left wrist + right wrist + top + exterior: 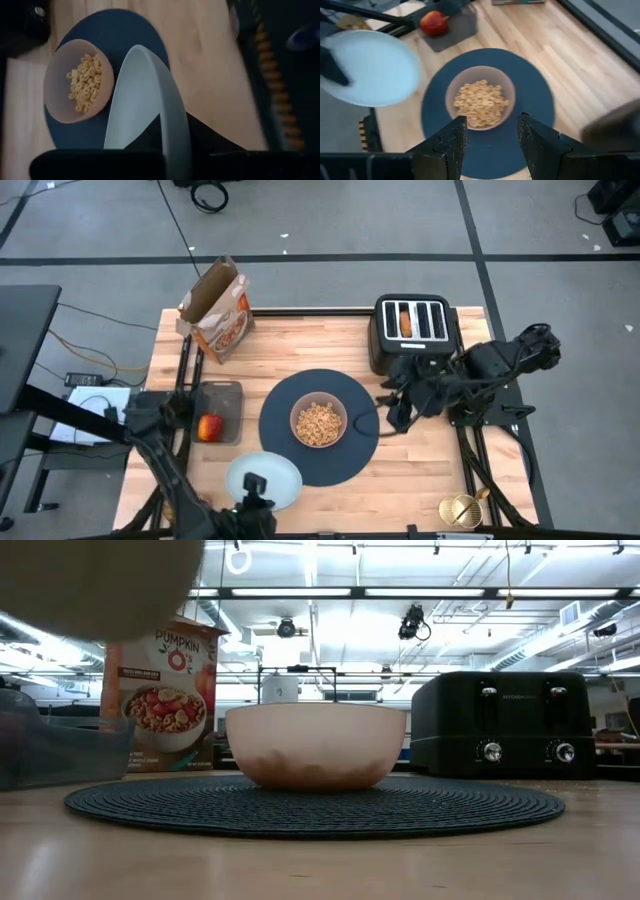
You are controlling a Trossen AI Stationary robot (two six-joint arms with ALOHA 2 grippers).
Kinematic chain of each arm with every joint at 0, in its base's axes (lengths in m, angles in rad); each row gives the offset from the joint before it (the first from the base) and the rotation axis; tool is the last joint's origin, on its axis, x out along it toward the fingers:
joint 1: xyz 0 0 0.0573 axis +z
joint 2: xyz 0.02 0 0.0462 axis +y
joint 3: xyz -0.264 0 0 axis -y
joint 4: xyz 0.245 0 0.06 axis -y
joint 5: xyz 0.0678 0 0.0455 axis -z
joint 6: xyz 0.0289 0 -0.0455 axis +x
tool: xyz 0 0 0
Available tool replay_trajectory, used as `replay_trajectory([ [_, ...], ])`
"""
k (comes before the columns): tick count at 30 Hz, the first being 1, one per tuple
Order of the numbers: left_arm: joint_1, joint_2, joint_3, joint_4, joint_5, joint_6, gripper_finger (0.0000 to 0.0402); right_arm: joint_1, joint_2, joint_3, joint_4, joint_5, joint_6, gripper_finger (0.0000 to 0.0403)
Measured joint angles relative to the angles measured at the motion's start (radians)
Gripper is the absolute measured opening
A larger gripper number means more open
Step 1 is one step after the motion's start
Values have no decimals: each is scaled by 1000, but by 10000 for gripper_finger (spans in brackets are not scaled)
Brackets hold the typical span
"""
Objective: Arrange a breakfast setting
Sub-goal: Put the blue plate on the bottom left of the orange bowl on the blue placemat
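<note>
Left gripper (167, 150) grips pale plate (140, 100) beside cereal bowl (77, 82).

A translucent pink bowl (319, 422) of cereal rings sits centred on the round navy placemat (352, 455), a pale blue-grey plate (268, 477) overlaps its near-left edge, and a red apple (209, 427) lies left.

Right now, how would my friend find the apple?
Look at the wooden table, then its left side, beside the big round navy placemat. On a small dark grey tray there sits the red apple, the only red, round thing.
</note>
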Motion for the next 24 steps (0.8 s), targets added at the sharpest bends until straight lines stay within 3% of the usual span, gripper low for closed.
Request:
replay_trajectory([
  [6,17,132,0,-39,-33,86,41,61,33,0,79,-2,29,181],
  [15,45,288,0,-37,-107,49,42,151,43,0,189,-9,54,181],
  [24,105,319,0,-40,-164,-48,42,206,43,0,195,6,65,181],
])
